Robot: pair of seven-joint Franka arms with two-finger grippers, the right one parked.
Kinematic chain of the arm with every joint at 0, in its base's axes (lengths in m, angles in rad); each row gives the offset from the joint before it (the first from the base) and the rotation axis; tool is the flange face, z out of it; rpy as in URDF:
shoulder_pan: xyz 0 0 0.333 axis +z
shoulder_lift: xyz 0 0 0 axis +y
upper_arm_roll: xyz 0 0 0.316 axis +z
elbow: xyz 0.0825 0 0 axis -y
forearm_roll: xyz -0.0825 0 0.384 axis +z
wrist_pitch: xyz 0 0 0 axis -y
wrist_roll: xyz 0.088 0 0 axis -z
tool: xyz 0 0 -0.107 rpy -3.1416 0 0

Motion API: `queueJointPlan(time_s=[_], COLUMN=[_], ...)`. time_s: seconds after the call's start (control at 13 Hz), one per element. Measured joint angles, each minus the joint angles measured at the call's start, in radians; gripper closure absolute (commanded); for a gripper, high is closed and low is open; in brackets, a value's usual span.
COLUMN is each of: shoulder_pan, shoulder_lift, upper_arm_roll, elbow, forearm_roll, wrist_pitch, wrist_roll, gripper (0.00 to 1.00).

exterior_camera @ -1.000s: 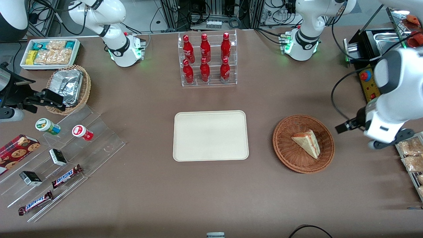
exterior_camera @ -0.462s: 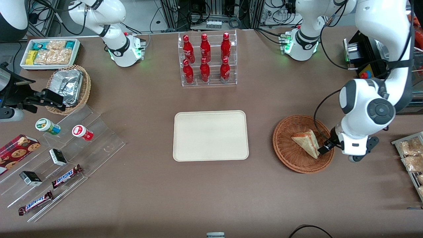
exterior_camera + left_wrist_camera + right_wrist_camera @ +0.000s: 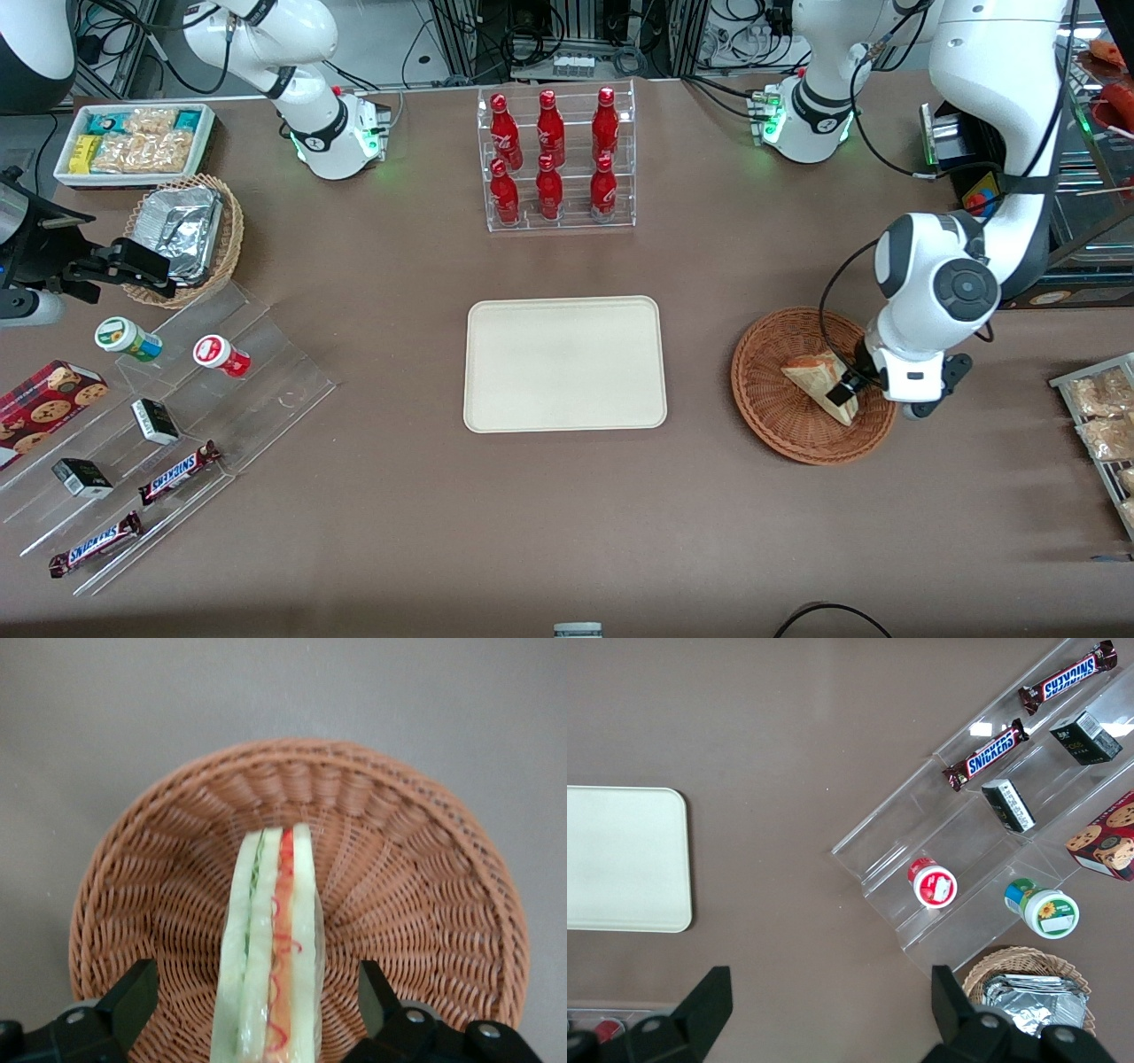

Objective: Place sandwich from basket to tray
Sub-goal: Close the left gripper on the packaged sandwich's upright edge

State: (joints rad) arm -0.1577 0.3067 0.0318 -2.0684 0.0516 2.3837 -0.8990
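The sandwich (image 3: 813,378) is a pale bread wedge with red and green filling, lying in the round reddish-brown wicker basket (image 3: 769,422) toward the working arm's end of the table. In the left wrist view the sandwich (image 3: 270,939) stands on edge in the basket (image 3: 425,859). My left gripper (image 3: 842,386) hangs over the basket at the sandwich's wide end. It is open, one finger (image 3: 133,999) on each side of the wedge with a gap to the bread. The cream-white tray (image 3: 564,363) lies flat at the table's middle, beside the basket.
A clear rack of red bottles (image 3: 555,159) stands farther from the front camera than the tray. A tiered acrylic stand with snacks (image 3: 151,425) and a tan basket of foil containers (image 3: 184,235) sit toward the parked arm's end. A packet tray (image 3: 1099,416) lies near the working arm.
My left gripper has come down over the sandwich's wide end. The sandwich, basket and tray have not moved.
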Motion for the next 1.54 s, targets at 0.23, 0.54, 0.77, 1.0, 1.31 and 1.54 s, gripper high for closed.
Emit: queueJointPlan(time_s=[0.23, 0.54, 0.77, 1.0, 1.31, 1.54], shoulder_pan=[-0.013, -0.021, -0.024, -0.024, -0.034, -0.075], shoulder_lift=[-0.017, -0.019, -0.020, -0.029, -0.044, -0.100], upper_arm_roll=[0.000, 0.000, 0.000, 0.000, -0.001, -0.003], elbow=[-0.036, -0.121, -0.127, -0.120, -0.051, 0.053], forearm_roll=[0.000, 0.000, 0.000, 0.000, 0.002, 0.004], wrist_pitch=[0.022, 0.125, 0.133, 0.134, 0.013, -0.186], wrist_roll=[-0.015, -0.027, -0.046, -0.054, -0.055, -0.048], gripper=[0.00, 0.03, 0.91, 1.00, 1.00, 1.00])
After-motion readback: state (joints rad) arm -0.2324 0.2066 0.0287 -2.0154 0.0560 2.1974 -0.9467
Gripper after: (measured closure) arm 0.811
